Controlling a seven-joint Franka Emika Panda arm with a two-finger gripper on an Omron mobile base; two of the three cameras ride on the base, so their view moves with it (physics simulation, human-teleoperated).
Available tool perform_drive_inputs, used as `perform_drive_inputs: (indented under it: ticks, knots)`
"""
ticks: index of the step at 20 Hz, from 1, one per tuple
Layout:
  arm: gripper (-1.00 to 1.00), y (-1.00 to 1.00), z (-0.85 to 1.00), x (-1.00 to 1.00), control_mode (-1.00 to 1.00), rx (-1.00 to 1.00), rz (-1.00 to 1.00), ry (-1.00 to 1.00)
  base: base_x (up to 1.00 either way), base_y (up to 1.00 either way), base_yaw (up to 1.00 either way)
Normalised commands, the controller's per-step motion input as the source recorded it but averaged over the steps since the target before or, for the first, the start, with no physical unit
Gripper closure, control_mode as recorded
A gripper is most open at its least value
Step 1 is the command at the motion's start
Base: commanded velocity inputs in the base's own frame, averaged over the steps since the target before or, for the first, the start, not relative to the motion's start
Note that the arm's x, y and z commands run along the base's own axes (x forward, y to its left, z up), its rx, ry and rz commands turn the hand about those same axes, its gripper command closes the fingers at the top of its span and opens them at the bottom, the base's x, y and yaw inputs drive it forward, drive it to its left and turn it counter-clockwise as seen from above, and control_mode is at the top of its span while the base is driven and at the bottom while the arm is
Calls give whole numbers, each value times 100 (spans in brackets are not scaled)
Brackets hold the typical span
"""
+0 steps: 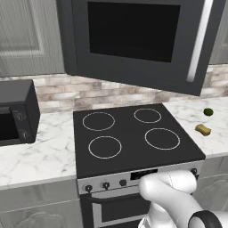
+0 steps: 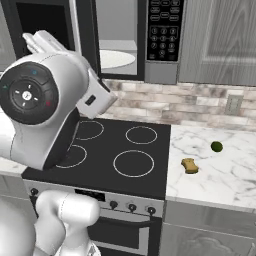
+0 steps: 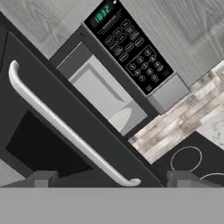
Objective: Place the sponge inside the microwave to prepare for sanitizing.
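Jaws stand wide apart, nothing between them; the gripper (image 3: 111, 179) sits just off the silver bar handle (image 3: 65, 131) of the microwave (image 2: 162, 40) door, two dark tips at the hand view's bottom edge either side of the handle's lower end. Door (image 1: 138, 40) hangs swung out over the stove (image 1: 133, 138), cavity open, white round turntable (image 2: 116, 59) visible inside. Door-opening looks done, so step in hand is likely going for the sponge (image 2: 189, 165), which lies on the surface (image 2: 230, 175) right of the stove, near the front, with a small green ball (image 2: 216, 146) behind it and apart. To do it well: back the hand clear of the door without knocking it, swing right and low, come down from above with jaws across the sponge's short sides, squeeze gently since it looks soft and will likely compress. Then carry around the door's edge, not through it. Materials: sponge yellow-tan, blocky, slightly irregular outline; surface white marble with grey veining; stove top flat glossy black with four white ring outlines; door dark grey with black window; keypad (image 3: 131, 46) black with small pale buttons; backsplash pale brick-like tile.
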Motion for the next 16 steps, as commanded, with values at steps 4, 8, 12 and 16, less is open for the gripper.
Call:
perform_drive_inputs:
  ticks: [4, 8, 12, 16]
  knots:
    - [-100, -26, -4, 2, -100, 42, -14, 0, 0, 0, 0]
    - [-100, -2, -30, 32, -100, 38, -15, -4, 0, 0, 0]
    - [-100, -10, -18, 42, -100, 38, -1, -5, 0, 0, 0]
    - [-100, -20, -14, 43, -100, 35, 1, 0, 0, 0, 0]
